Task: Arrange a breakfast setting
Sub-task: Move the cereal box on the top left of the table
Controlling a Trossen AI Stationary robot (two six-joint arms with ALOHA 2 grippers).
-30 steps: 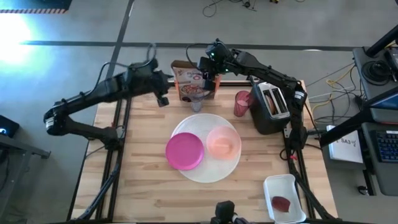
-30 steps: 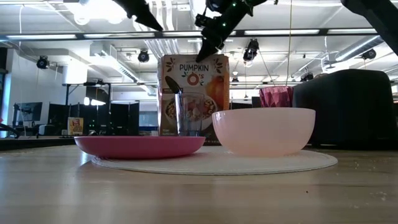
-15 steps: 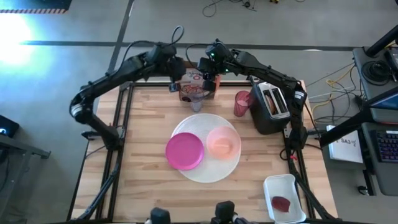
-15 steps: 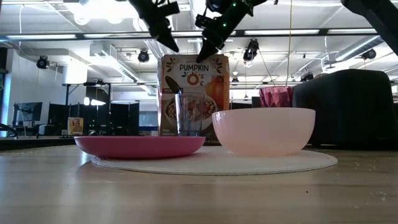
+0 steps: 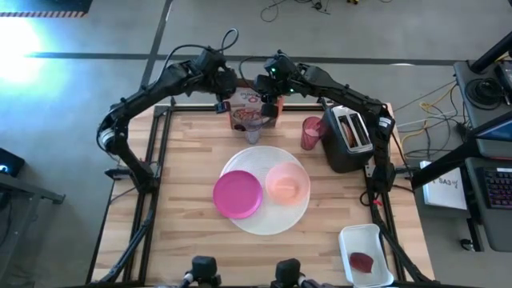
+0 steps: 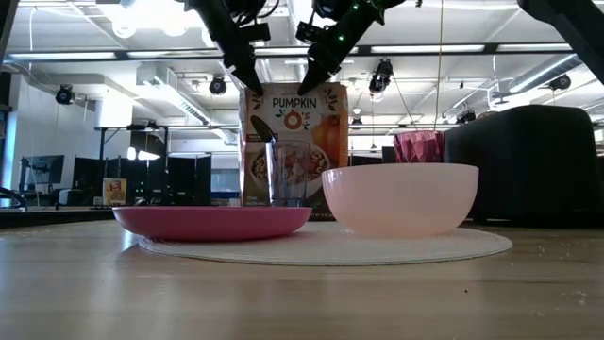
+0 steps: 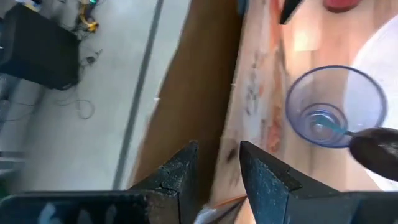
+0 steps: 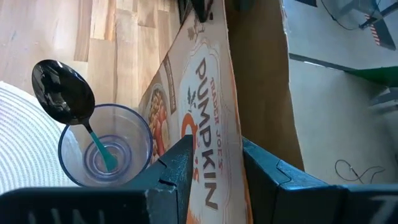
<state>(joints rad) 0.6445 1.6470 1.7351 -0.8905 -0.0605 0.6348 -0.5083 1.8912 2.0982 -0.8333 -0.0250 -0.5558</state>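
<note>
"Where's the cereal box [image 6: 293,142]?"

"Standing at the table's back edge, behind the glass [image 6: 287,173]. The left gripper [image 6: 248,79] and right gripper [image 6: 312,77] are each part open at a top corner."

"What could go wrong?"

"Uneven pulling might tip it onto the glass."

Orange cereal box [image 5: 244,106] stands upright behind small clear glass [image 5: 253,130] holding spoon [image 8: 69,104].
</note>
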